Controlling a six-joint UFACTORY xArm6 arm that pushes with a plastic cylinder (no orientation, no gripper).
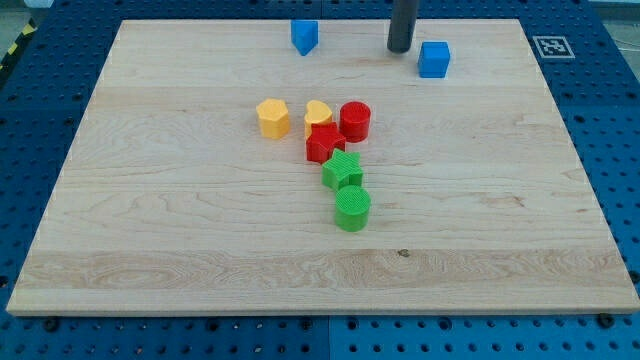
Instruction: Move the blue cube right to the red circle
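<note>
The light wooden bench (pixel 200 230) fills most of the view and rests on a blue perforated base plate (pixel 610 150). A black-and-white square marker (pixel 553 46) lies on the base plate beside the bench's corner at the view's top right. No container appears; every block sits directly on the bench.

Block count: eight in total, two of each colour.
- Blue, two: the blue cube (pixel 434 59) near the top edge, right of centre, and a blue block of pointed, wedge-like shape (pixel 304 36) near the top edge, left of centre.
- Red, two: the red circle (pixel 355 121), a short cylinder, and a red star-shaped block (pixel 323 143) just below and to its left.
- Yellow, two: a yellow hexagonal block (pixel 272 117) and a yellow heart-shaped block (pixel 318 113), the latter just left of the red circle.
- Green, two: a green star-shaped block (pixel 342 170) and a green cylinder (pixel 352 209) below it.

I carry no pincer, only a straight dark rod, so no spread or pinching state applies. My tip (pixel 400 48) stands near the top edge, just left of the blue cube; whether it touches cannot be told.

The blue cube lies above and right of the red circle, with bare wood between them. The central cluster is tightly packed. Broad open wood extends along the left, right and bottom edges.
</note>
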